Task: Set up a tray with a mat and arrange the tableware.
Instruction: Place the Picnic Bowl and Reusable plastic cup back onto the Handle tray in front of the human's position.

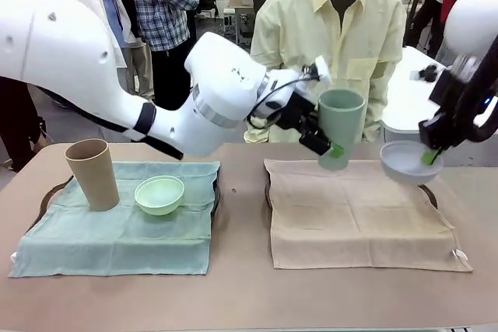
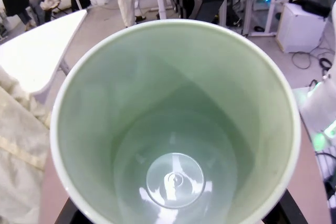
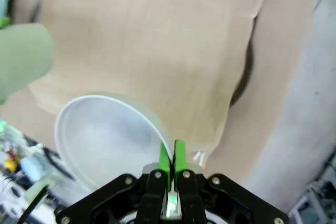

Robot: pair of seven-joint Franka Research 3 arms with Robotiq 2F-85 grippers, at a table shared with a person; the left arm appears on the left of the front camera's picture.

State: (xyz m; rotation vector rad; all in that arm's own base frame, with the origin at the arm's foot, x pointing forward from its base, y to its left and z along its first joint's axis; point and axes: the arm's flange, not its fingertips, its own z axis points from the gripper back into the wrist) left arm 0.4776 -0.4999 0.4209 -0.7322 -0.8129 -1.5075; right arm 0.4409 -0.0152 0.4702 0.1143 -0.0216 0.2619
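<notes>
1. Nearest the left wrist camera, the sage green tumbler point(image 2: 176, 129) is seen from above its mouth; it is empty, with a glossy bottom. In the front view it is held upright and clear of the table by the left gripper point(image 1: 323, 144), whose jaws are spread wide and clamped across its lower wall from the side.
2. The tumbler is judged light, stiff and smooth, hence somewhat slippery; a hold low on the wall, as here, is judged sound, though it could tip if set down on a fold of cloth.
3. The pale blue-white bowl point(image 3: 105, 135) is pinched at its rim between the closed fingers of the right gripper point(image 3: 171, 161), one pad inside the rim and one outside. It hangs in the air, tilted, and is empty.
4. The bowl is judged light and rigid but liable to swing from a rim pinch; a chip is possible if it is dropped.
5. Below both grippers the tan mat point(image 1: 358, 215) is spread over a dark tray point(image 1: 430, 196), of which only slivers of edge can be seen. Nothing stands on this mat yet.
6. Well off to the left gripper's left side, a green mat point(image 1: 117, 239) lies on another tray; on it stand the tan tumbler point(image 1: 92, 174), upright, and the mint green bowl point(image 1: 159, 194), near each other but apart. Both appear empty.
7. Beyond the grippers, a person point(image 1: 334, 36) in a pale yellow shirt stands at the table's far side.
</notes>
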